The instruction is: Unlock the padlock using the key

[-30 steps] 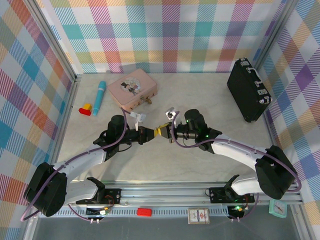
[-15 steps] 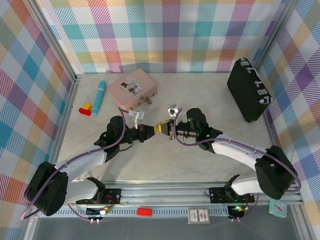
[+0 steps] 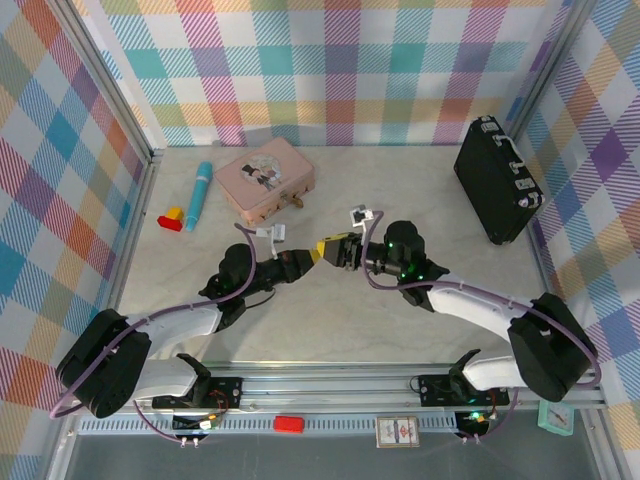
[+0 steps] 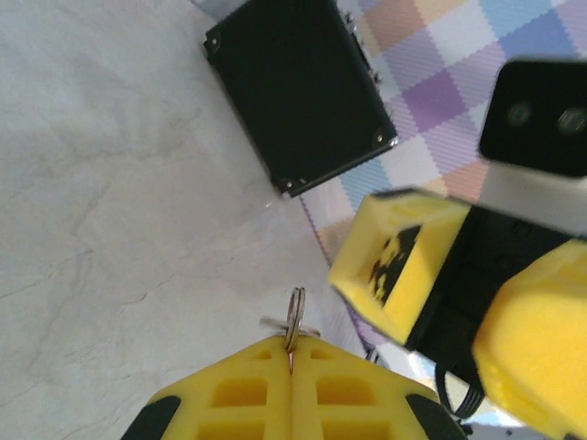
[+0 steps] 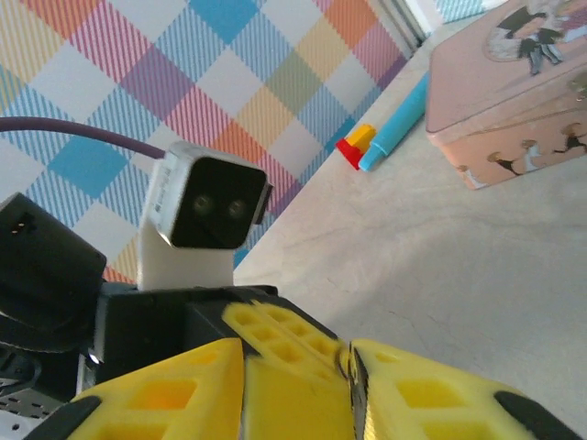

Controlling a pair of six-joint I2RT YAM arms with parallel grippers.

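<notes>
In the left wrist view my left gripper [image 4: 292,346] is shut, its yellow pads pinching the key [image 4: 293,316]. A silvery split ring and a thin metal bit poke out past the tips; the rest is hidden between the pads. My right gripper [image 5: 295,348] stands open, its jaws either side of the left gripper's fingertip [image 5: 284,341]. From above, the left gripper [image 3: 303,260] and right gripper [image 3: 330,249] meet tip to tip over the middle of the table. The right gripper's fingers [image 4: 394,266] hang just right of the ring. The padlock hangs on the front of the pink tin.
A pink tin [image 3: 265,178] [image 5: 514,101] lies at the back left, with a blue pen [image 3: 199,195] and red and yellow blocks [image 3: 172,218] further left. A black case [image 3: 497,180] [image 4: 298,92] stands against the right wall.
My right gripper's jaws have parted from shut to open. Both grippers have drifted a little toward the back, still tip to tip. The left gripper stays shut.
</notes>
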